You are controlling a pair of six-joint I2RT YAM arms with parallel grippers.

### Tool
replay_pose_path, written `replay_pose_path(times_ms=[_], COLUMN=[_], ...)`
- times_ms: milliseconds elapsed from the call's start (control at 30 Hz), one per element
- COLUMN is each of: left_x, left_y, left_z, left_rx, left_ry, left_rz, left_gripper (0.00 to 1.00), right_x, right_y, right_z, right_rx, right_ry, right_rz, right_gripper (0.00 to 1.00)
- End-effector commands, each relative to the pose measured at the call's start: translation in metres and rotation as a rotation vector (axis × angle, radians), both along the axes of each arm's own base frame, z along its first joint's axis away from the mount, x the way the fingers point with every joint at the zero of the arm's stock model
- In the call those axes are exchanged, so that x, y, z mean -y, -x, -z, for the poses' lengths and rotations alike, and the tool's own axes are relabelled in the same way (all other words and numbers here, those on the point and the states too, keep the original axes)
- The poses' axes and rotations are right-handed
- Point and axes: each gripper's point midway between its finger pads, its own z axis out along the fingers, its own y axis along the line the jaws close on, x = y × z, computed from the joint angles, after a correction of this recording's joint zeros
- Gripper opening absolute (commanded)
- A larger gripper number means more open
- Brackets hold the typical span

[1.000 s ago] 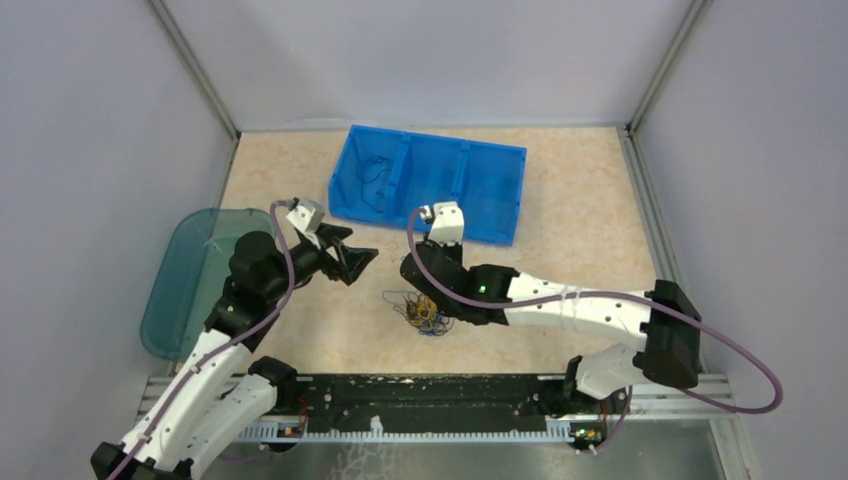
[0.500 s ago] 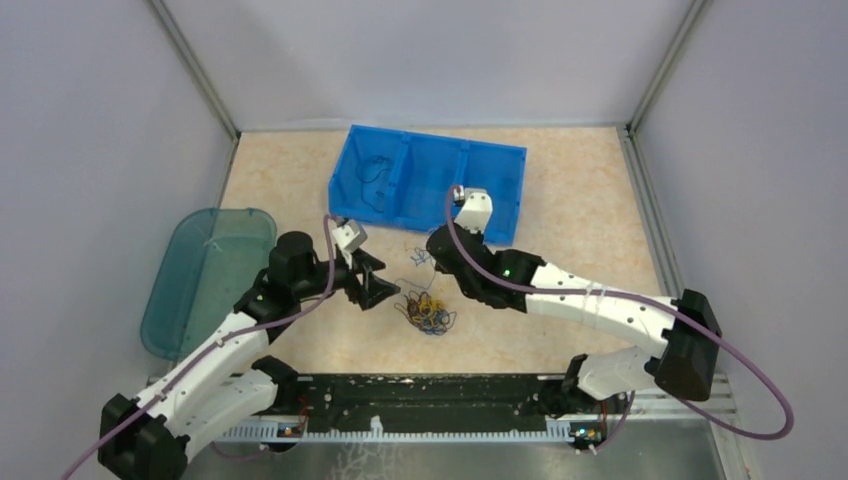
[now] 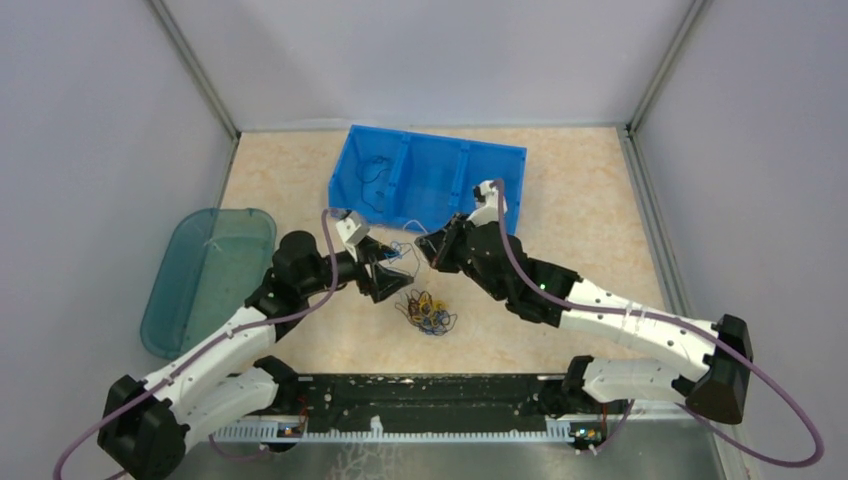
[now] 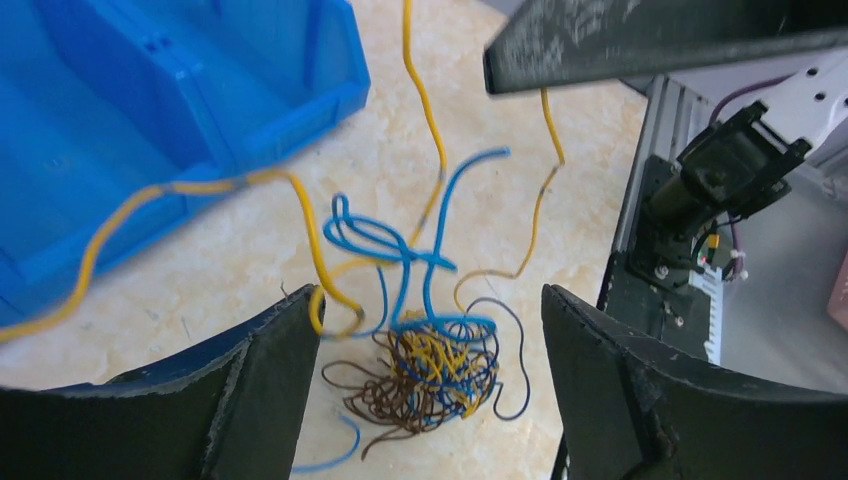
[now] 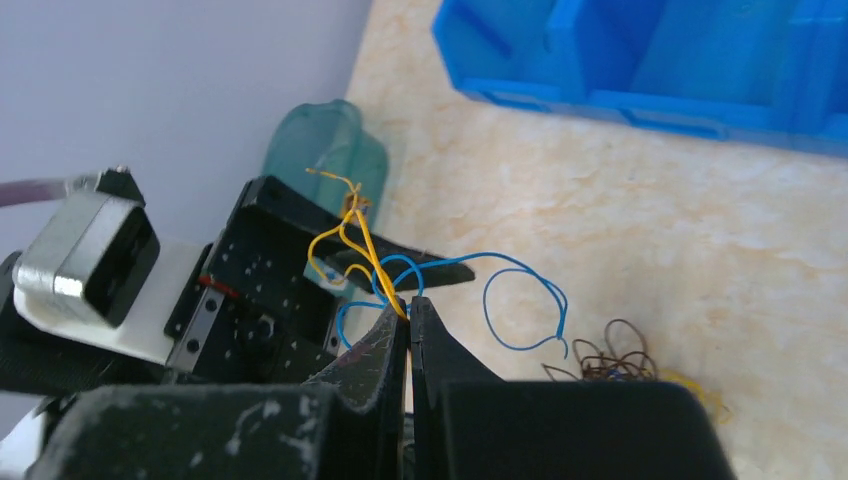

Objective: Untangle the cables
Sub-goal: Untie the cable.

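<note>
Quick update from the bench. My right gripper [image 5: 408, 318] is pinched tight on a thin yellow-orange wire [image 5: 365, 250]. A second ago it was already well above the knot of thin curly black, blue, brown and yellow cables [image 3: 425, 310]. Since then I've hauled it up toward 12 o'clock, so it now hangs between the knot and the blue plastic three-compartment bin [image 3: 505, 232]. The yellow-orange wire came with it, but a loop of thin blue wire [image 5: 520, 290] is dragging along too, so that's two strands stretched out, not one clean one. Bit annoying.

Meanwhile my left gripper [image 3: 393, 278] has swung in from 9 o'clock, away from the see-through teal plastic tray [image 3: 205, 285]. It sits at about 10 o'clock of the knot with the jaws spread wide, holding nothing. On its wrist camera the knot shows between the fingers, down on the beige speckled tabletop [image 3: 600, 250], with the lifted strands running up past them.

My take: the pull has opened the clump a little, but most of it is still one ball mid-table, at 6 o'clock of the bin. One dark cable [image 3: 372, 172] already lies in the bin's 9 o'clock compartment, so I'd guess freed ones go there. Next I reckon the left has to pin the ball or grab the blue loop so the yellow one slides free. The risk is that the whole ball just lifts.
</note>
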Motion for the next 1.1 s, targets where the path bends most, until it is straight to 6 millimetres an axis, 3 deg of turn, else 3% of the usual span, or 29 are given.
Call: replay_pose_path(times_ms=[0,100,233,367,533,833,1067], left_x=[0.007,0.011,0.010,0.007,0.005,0.006,0.001], left_y=[0.000,0.009,0.005,0.005,0.020,0.061,0.048], left_z=[-0.066,-0.082,-0.094,-0.086,-0.073,-0.083,-0.093], left_rx=[0.146,0.150,0.174,0.174,0.151,0.186,0.262], left_ry=[0.133,0.161,0.173,0.146,0.130,0.151,0.148], left_rz=[0.024,0.080,0.061,0.053,0.097,0.305,0.213], left_gripper=[0.86,0.87,0.84,0.78,0.77,0.82,0.72], right_x=[-0.014,-0.025,-0.032,-0.024,-0.012,-0.014,-0.018], right_y=[0.019,0.033,0.044,0.049,0.053,0.064,0.069], right_z=[-0.058,-0.070,-0.073,-0.082,-0.099,-0.114,-0.113], right_rx=[0.079,0.108,0.120,0.148,0.200,0.249,0.256], right_ry=[-0.276,-0.339,-0.364,-0.424,-0.503,-0.534,-0.520], right_rz=[-0.149,-0.252,-0.331,-0.329,-0.316,-0.381,-0.423], right_gripper=[0.00,0.00,0.00,0.00,0.00,0.00,0.00])
